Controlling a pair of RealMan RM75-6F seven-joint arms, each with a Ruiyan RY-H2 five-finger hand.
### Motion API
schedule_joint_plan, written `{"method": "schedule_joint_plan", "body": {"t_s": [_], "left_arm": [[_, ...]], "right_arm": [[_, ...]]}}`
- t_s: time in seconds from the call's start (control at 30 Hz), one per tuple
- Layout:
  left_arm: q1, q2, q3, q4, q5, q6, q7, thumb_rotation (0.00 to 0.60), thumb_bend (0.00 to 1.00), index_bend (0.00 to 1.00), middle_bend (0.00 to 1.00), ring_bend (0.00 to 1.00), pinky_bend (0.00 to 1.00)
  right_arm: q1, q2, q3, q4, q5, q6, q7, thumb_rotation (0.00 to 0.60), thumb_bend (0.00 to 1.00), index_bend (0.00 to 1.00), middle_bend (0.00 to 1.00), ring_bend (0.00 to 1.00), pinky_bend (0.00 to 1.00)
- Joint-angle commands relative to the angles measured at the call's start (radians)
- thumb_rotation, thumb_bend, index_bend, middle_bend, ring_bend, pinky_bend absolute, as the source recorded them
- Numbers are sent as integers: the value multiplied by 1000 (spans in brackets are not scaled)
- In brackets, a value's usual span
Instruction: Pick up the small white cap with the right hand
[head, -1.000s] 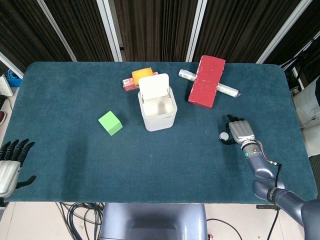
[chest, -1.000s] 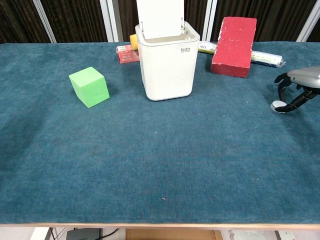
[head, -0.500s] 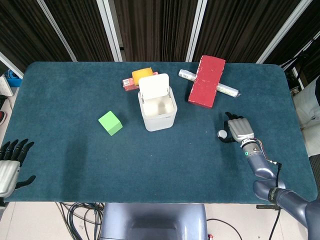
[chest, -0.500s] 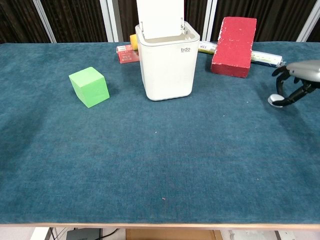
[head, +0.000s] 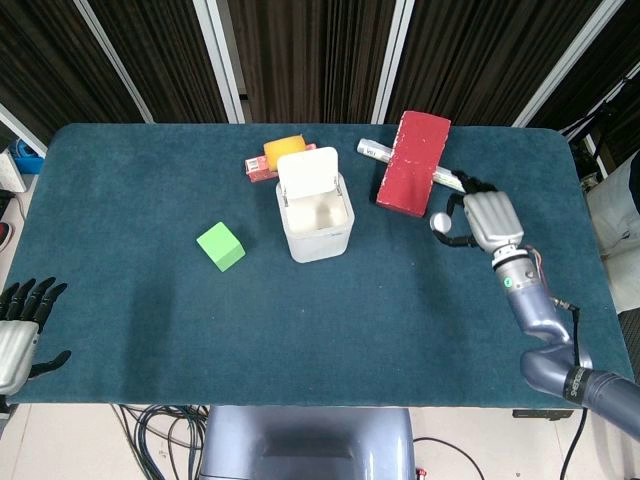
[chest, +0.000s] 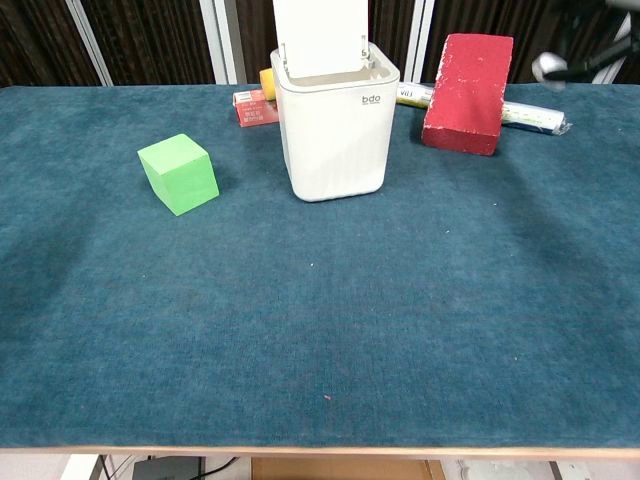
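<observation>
The small white cap (head: 440, 222) is pinched at the fingertips of my right hand (head: 487, 220), lifted well above the table, to the right of the red brick (head: 412, 162). In the chest view the cap (chest: 547, 67) shows near the top right with dark fingertips (chest: 600, 62) holding it; most of the hand is cut off by the frame edge. My left hand (head: 22, 325) hangs at the table's front left corner, fingers spread, holding nothing.
A white bin (head: 315, 212) with its lid up stands mid-table. A green cube (head: 221, 246) lies to its left. Behind the bin are an orange block (head: 284, 146) and a red box (head: 260, 168). A silver tube (head: 374, 150) lies under the red brick.
My right hand has risen off the table with the cap and moved toward the far side, beside the red brick. The left hand has stayed put.
</observation>
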Motion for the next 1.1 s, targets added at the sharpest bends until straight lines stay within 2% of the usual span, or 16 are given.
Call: {"method": "schedule_joint_plan", "body": {"t_s": [0.03, 0.2, 0.37, 0.7, 1.0, 1.1], "left_arm": [[0, 1, 1, -1, 1, -1, -2, 600, 162, 169, 144, 30, 12], [1, 4, 0, -1, 1, 2, -7, 600, 162, 169, 144, 30, 12], [4, 9, -1, -1, 3, 9, -19, 600, 161, 170, 144, 30, 12], [3, 18, -1, 4, 10, 8, -50, 600, 162, 169, 144, 30, 12], [0, 22, 2, 8, 16, 3, -63, 600, 161, 169, 144, 30, 12], [1, 24, 1, 9, 15, 6, -68, 600, 161, 169, 144, 30, 12]], "right_arm": [[55, 35, 45, -55, 63, -36, -57, 600, 263, 529, 137, 158, 251], [146, 35, 84, -86, 168, -90, -151, 600, 264, 529, 137, 158, 251], [231, 1, 96, -93, 254, -114, -234, 600, 263, 528, 136, 158, 251], [363, -91, 48, -68, 428, -111, -408, 600, 263, 529, 135, 158, 251], [441, -159, 16, -34, 536, -82, -496, 600, 260, 527, 132, 158, 251], [457, -175, 14, -29, 571, -73, -508, 600, 252, 500, 129, 157, 251]]}}
